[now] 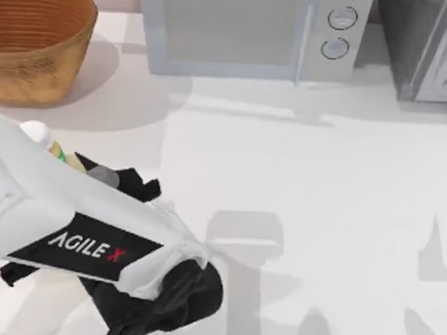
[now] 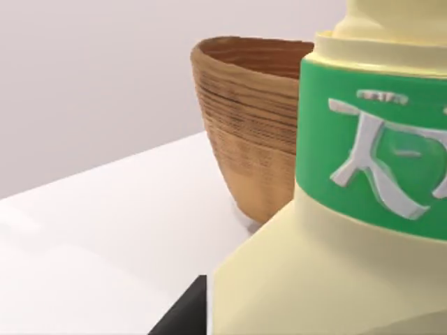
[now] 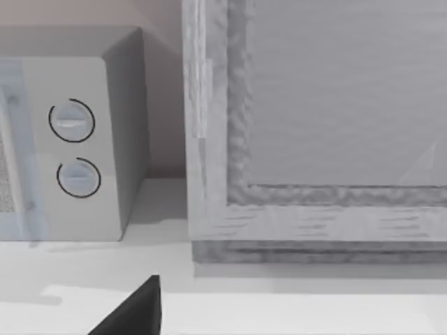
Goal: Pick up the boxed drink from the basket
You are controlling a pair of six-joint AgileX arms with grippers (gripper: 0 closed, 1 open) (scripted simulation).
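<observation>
White worktop, microwave along the back. Left gripper parked well in front of the basket, fingers looking clenched on the drink. Drink upright, long axis vertical, outside the basket and well in front of it. Probably calls for a straight lift. Right arm idle, facing the microwave from a distance.
</observation>
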